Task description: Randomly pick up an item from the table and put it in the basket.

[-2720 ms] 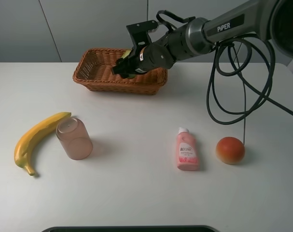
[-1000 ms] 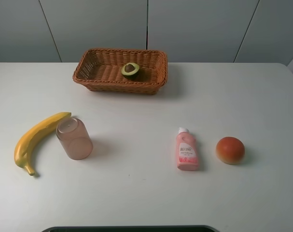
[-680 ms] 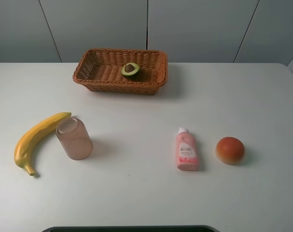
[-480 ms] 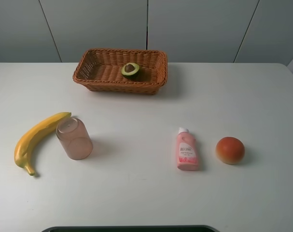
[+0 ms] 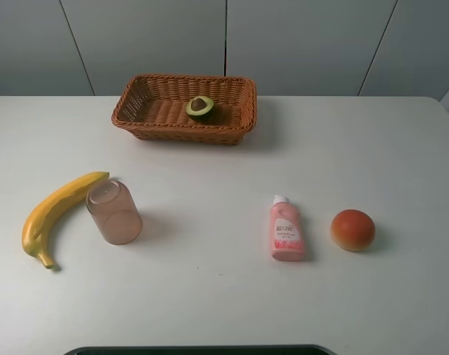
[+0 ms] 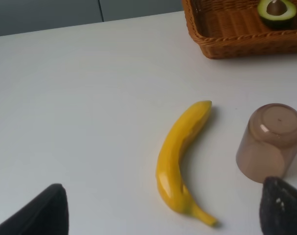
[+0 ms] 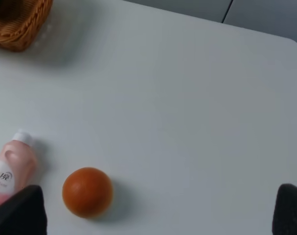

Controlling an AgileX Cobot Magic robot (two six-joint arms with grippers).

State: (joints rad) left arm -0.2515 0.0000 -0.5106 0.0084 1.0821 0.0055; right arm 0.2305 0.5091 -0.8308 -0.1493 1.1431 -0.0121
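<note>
The halved avocado lies cut side up inside the brown wicker basket at the back of the white table. It also shows in the left wrist view, in the basket. Neither arm shows in the exterior high view. My left gripper is open and empty, its dark fingertips wide apart above the banana. My right gripper is open and empty, its fingertips wide apart above the table near the orange-red fruit. A corner of the basket shows in the right wrist view.
A yellow banana and a pink tumbler turned upside down lie at the left. A pink bottle and a round orange-red fruit lie at the right. A dark edge runs along the table's front.
My right arm, which held the avocado over the basket 2.7 s ago, has left the exterior view. The avocado now lies in the basket. Nothing on the table has moved in the last second.
</note>
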